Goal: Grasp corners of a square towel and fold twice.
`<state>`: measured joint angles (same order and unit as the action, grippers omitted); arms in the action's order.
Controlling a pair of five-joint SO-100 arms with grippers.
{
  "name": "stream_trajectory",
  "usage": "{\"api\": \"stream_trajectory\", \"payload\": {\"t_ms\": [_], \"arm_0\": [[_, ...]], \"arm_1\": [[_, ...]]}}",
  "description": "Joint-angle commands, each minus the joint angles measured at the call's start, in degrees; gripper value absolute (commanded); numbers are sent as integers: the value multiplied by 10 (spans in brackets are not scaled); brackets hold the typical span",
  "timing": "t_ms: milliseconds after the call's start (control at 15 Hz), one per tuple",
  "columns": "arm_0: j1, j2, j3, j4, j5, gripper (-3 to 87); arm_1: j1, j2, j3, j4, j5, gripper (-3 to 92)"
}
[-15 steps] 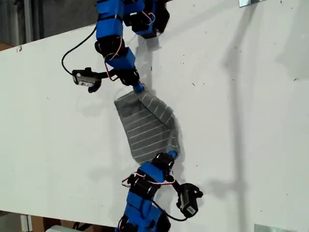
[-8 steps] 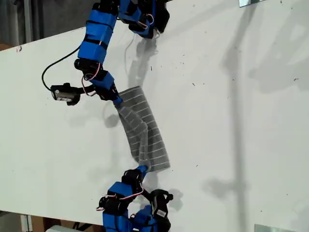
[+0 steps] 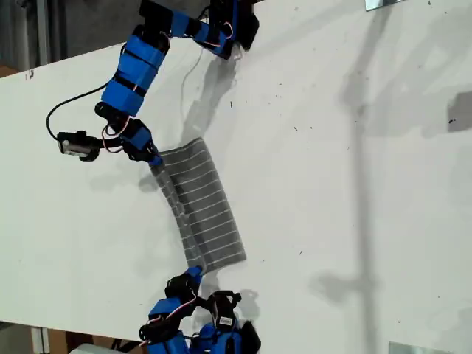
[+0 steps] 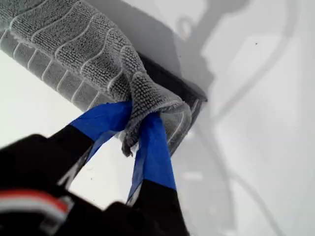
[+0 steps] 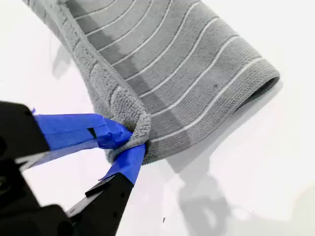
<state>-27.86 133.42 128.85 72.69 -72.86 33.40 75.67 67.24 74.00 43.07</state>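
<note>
Two pincers are each clamped on one of the towel's corners. My first pincer (image 4: 140,110) has its blue-taped jaws pressed together on a bunched corner (image 4: 147,98), the cloth puckered between them and a small tip hanging out below. My second pincer (image 5: 133,140) is likewise closed tight on another corner (image 5: 140,125), which is folded over on itself at the jaws. In the exterior view the towel (image 3: 206,206) lies on the white surface (image 3: 354,184) toward 8 o'clock from the middle of the picture, a long striped strip running from about 11 o'clock to 5 o'clock. Its edge on the exterior view's left is raised and doubled over. One arm (image 3: 133,74) enters from 12 o'clock and meets the strip's upper end. The other arm (image 3: 177,321) enters from 6 o'clock, is cut off by the picture's lower edge, and meets the lower end. The wrist views do not settle which arm is first and which is second. How many layers the cloth has cannot be counted. In the first wrist view the far side of the towel is cut off, and a dark shadow lies under its lifted edge.
</note>
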Motion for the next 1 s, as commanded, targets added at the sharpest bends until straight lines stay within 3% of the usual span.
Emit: {"api": "stream_trajectory", "payload": {"t_ms": [0, 333, 533, 933], "arm_0": [[-55, -45, 5, -34, 22, -1], [49, -39, 2, -28, -40, -1], [158, -41, 43, -80, -120, -1], [230, -61, 66, -132, -169, -1]], "arm_1": [[25, -26, -34, -25, -9, -1], [-27, 26, 14, 0, -4, -1], [-60, 86, 104, 2, 11, -1], [-117, 91, 190, -1, 40, -1]]}}
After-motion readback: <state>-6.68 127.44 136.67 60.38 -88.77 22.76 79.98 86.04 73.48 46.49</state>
